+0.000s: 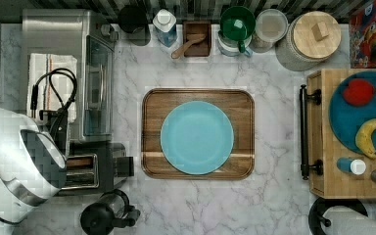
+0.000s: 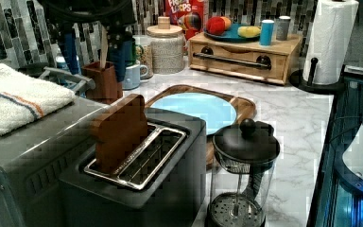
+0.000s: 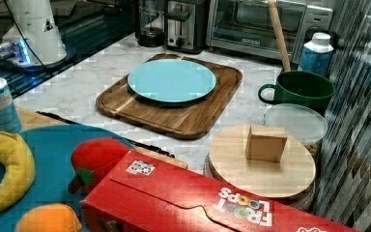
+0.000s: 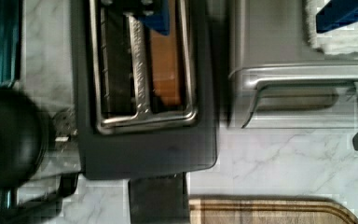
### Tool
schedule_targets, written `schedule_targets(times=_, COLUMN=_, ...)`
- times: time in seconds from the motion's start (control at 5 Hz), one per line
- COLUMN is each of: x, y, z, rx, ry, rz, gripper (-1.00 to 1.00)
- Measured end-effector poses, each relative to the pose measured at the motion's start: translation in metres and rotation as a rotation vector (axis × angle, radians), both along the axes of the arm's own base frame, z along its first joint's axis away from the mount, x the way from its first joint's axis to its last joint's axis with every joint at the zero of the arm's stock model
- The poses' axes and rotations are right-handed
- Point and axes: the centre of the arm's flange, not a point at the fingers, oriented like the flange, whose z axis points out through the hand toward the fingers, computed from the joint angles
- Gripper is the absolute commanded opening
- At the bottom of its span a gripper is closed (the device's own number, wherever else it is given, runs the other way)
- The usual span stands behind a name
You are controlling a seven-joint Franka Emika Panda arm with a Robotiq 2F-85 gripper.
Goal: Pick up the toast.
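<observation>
One toast (image 2: 119, 132) upright in toaster (image 2: 137, 189) slot, below tool (image 4: 249, 14).

1. The toast (image 2: 119, 130) is reddish brown, standing in a black toaster (image 2: 137, 189) with silver slot rims.
2. The plate (image 1: 197, 137) is light blue, on a brown wooden tray (image 1: 152, 105).
3. The counter (image 1: 274, 122) is white marble with grey veins.
4. The towel (image 2: 14, 97) is white with orange and blue stripes.
5. The cereal box (image 3: 198, 203) is red.
</observation>
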Motion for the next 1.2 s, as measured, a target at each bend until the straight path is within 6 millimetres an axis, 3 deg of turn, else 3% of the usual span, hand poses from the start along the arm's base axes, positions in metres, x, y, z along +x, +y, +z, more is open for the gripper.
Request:
schedule_targets(times=0.8, x=-0.015, y=0.014, z=-0.007, rx=0.015, ry=-0.020, rz=0.002, gripper=1.00)
schedule_targets(times=1.2, x=-0.027, y=0.009, z=-0.034, rx=0.047, ry=0.062, rz=-0.042, gripper=1.00)
